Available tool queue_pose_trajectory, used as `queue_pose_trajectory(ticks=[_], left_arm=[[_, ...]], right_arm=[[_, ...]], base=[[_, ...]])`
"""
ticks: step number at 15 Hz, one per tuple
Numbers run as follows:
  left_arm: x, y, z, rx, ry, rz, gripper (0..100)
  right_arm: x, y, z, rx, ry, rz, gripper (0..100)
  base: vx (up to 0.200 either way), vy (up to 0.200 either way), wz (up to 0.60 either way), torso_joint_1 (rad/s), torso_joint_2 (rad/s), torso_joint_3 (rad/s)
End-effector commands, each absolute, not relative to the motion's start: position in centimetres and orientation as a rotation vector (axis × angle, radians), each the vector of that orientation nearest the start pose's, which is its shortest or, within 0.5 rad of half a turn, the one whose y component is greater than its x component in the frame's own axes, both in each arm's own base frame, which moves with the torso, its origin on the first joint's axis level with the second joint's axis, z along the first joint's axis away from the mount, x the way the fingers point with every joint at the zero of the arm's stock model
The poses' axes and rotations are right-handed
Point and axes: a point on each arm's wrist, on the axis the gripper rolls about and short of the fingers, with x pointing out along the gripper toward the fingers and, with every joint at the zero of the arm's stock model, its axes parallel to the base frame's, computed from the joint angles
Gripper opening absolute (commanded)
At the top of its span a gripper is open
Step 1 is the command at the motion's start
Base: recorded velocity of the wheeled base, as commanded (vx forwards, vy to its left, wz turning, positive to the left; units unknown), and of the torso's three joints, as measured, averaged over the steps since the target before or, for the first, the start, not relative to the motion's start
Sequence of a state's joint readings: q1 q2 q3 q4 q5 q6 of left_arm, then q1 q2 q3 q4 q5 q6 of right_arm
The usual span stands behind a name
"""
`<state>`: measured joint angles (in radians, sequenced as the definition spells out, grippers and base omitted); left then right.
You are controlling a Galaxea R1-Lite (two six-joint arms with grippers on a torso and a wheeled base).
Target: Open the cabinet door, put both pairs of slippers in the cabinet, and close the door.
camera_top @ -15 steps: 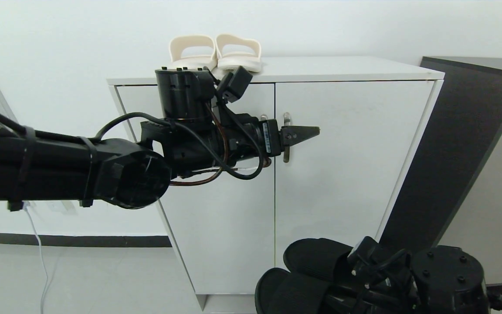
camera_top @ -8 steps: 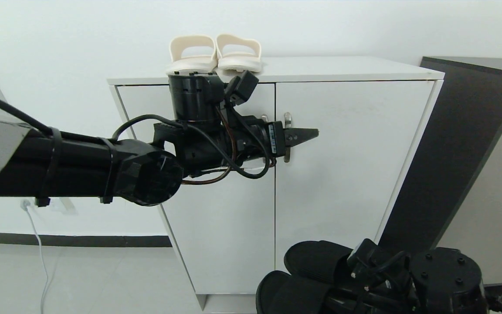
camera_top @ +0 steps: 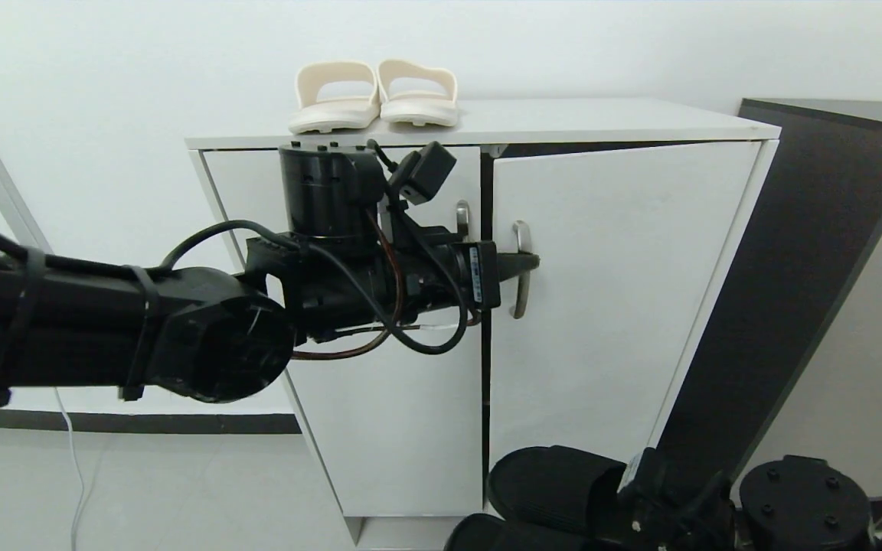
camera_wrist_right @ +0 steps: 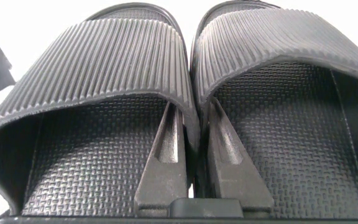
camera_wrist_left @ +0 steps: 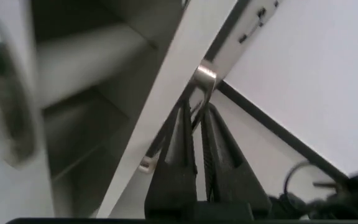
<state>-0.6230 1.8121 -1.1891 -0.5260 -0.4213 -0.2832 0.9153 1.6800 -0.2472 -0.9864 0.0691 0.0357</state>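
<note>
Left arm [camera_top: 104, 337] outstretched, fingers [camera_wrist_left: 179, 149] clamped on door handle [camera_top: 521, 295]; right arm [camera_top: 801, 497] low, fingers [camera_wrist_right: 163, 162] pinching black slippers [camera_wrist_right: 104, 68].

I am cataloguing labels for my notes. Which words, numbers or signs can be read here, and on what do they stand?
No text is readable.
Small white sticker on the black left end effector at the metal door handle: print too small to read.
White two-door cabinet, cream slippers, black ribbed slippers: no print.

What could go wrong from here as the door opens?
The left gripper pinches the handle only at its fingertips, so it may slip off the barely open door. The black slippers, hanging in the right gripper low before that door, may block its swing.
</note>
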Motion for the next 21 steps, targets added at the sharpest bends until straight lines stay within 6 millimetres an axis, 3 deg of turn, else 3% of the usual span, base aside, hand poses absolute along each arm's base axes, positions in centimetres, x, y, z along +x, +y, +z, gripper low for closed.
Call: queue_pose_trajectory(ticks=[1, 5, 8, 11, 17, 21], left_arm=[[26.4, -20.9, 24.5, -0.221, 0.238, -1.041, 0], [23.6, -19.4, 24.6, -0.213, 0.247, -1.055, 0], [23.7, -18.4, 24.1, -0.217, 0.262, -1.027, 0], [25.0, -17.7, 23.9, -0.24, 0.235, -0.985, 0], [30.1, -20.9, 22.7, -0.286, 0.182, -0.984, 0], [31.8, -22.0, 21.7, -0.296, 0.196, -0.981, 0]], right_arm=[[13.0, 17.3, 8.7, -0.181, 0.442, 0.987, 0], [12.6, 17.0, 8.4, -0.201, 0.443, 1.02, 0], [12.6, 17.0, 8.3, -0.202, 0.444, 1.023, 0], [12.5, 17.1, 8.3, -0.204, 0.445, 1.025, 0], [12.5, 17.1, 8.3, -0.207, 0.446, 1.028, 0], [12.2, 17.3, 8.2, -0.207, 0.449, 1.042, 0]], base=[[0.0, 0.0, 0.0, 0.0, 0.0, 0.0], [0.0, 0.0, 0.0, 0.0, 0.0, 0.0], [0.0, 0.0, 0.0, 0.0, 0.0, 0.0], [0.0, 0.0, 0.0, 0.0, 0.0, 0.0], [0.0, 0.0, 0.0, 0.0, 0.0, 0.0], [0.0, 0.0, 0.0, 0.0, 0.0, 0.0]])
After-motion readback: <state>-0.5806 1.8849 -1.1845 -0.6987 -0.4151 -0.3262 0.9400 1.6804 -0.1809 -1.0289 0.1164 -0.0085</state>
